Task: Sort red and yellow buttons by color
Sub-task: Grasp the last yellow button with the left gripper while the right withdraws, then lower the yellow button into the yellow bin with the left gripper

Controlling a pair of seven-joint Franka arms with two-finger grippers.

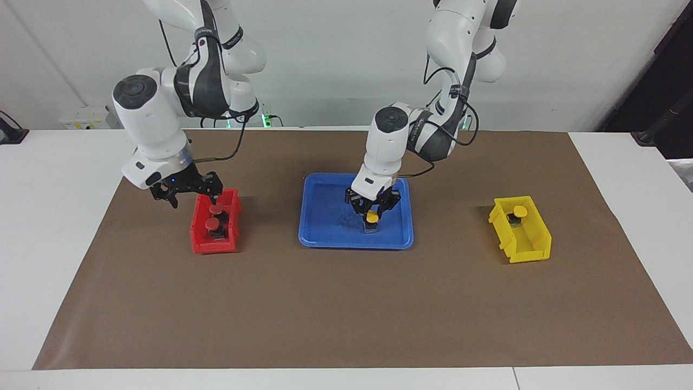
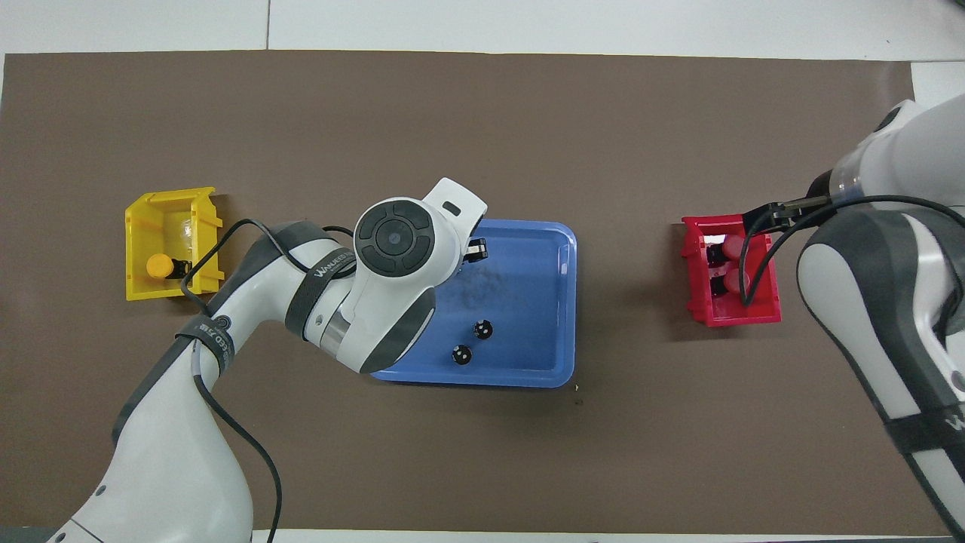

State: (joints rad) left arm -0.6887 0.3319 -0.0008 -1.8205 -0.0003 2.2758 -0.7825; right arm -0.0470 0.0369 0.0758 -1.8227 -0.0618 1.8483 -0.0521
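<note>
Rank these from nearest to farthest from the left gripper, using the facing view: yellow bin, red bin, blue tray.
1. Blue tray: directly under the left gripper.
2. Yellow bin: toward the left arm's end of the table.
3. Red bin: toward the right arm's end, under the right gripper.

Open brown mat between blue tray, red bin and yellow bin

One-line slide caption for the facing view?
Left claw at the last yellow button in the blue tray; right claw over red bin.
</note>
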